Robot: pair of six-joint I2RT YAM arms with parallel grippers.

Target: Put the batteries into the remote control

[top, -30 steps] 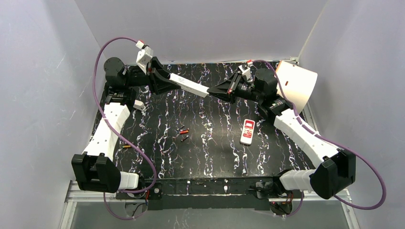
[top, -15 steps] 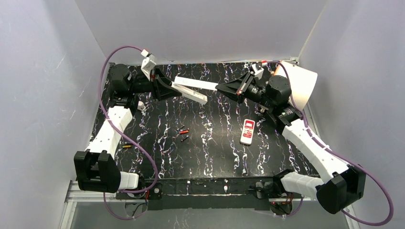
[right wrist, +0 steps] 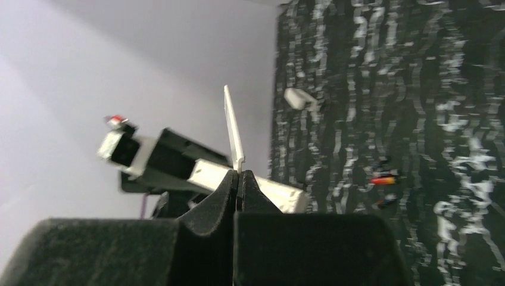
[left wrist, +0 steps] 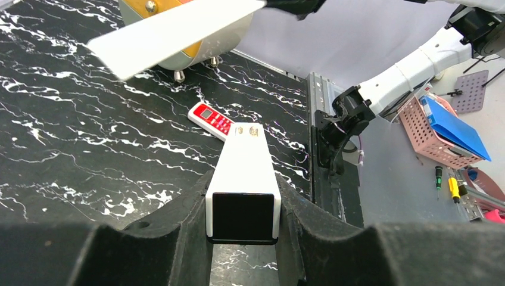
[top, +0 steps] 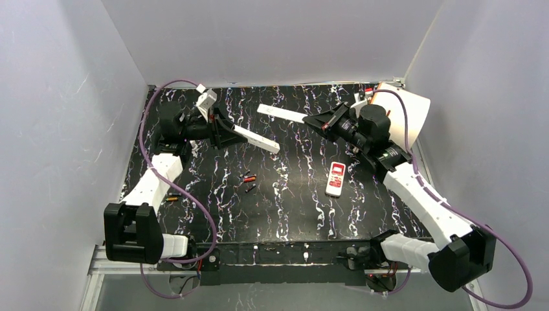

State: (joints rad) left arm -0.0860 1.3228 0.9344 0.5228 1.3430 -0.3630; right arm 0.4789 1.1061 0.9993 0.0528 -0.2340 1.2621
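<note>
Remote control (top: 259,138), white: clamped in left gripper (top: 228,130), long axis ran rightward, free end pointed toward right arm. Right gripper (top: 312,120) pinched thin white cover (top: 280,113). Batteries (top: 248,179) lay on table (top: 291,207).

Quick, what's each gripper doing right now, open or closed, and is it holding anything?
Left gripper: closed on the long white remote.
Right gripper: closed on a thin flat white panel, held apart from the remote.

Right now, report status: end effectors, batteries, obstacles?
Left end effector shut on long white remote. Right end effector shut on thin white cover, held apart. Batteries loose on table. Small red-and-white remote nearby, not blocking.
</note>
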